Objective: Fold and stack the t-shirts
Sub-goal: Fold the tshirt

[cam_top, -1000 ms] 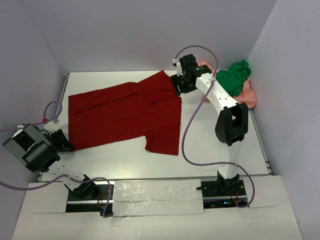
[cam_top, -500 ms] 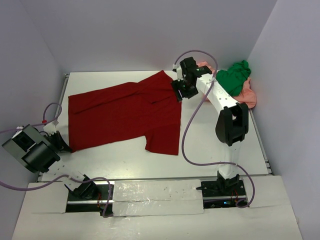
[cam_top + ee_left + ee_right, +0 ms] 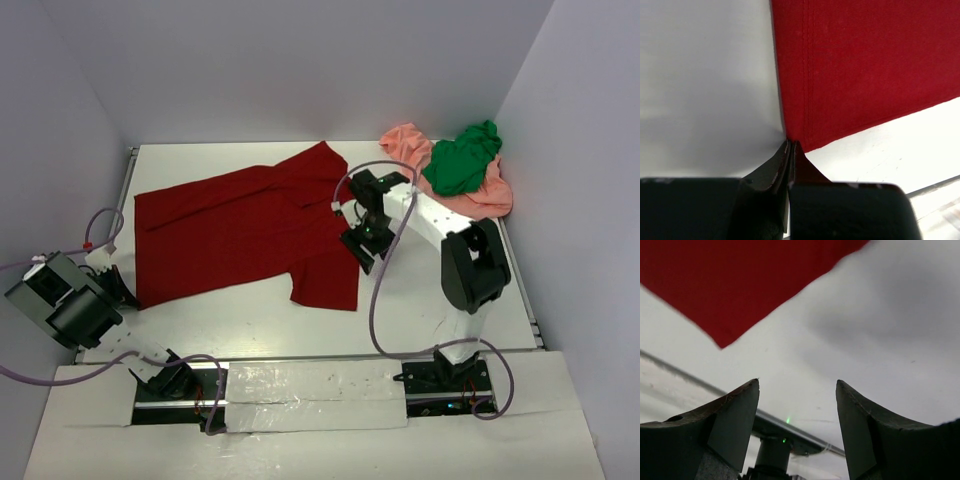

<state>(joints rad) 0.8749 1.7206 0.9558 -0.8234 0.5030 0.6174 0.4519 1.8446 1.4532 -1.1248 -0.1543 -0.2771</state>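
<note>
Drawn back from the far edge and brought nearer, over the right side of the red shirt [image 3: 250, 225]: right end effector [image 3: 362, 245], fingers spread, holding nothing. Shut meanwhile on the near-left corner of that shirt: left end effector [image 3: 790, 146], pressed together, pinching the hem corner right where cloth meets bare desk [image 3: 250, 325]. Spread flat, long axis running left to right across the desk, hem end at the left, sleeves at the right, one sleeve pointing toward the arms. Seen from the right wrist, a red corner ahead and to the left of the open fingers, apart from them, not yet between them. Likely next: take a right-side corner with the right arm, clearly the nearer one there, to match the left grip and fold along that long axis. Well apart in the far right corner, green shirt [image 3: 462, 158] heaped on pink shirt [image 3: 410, 143], both untouched.
</note>
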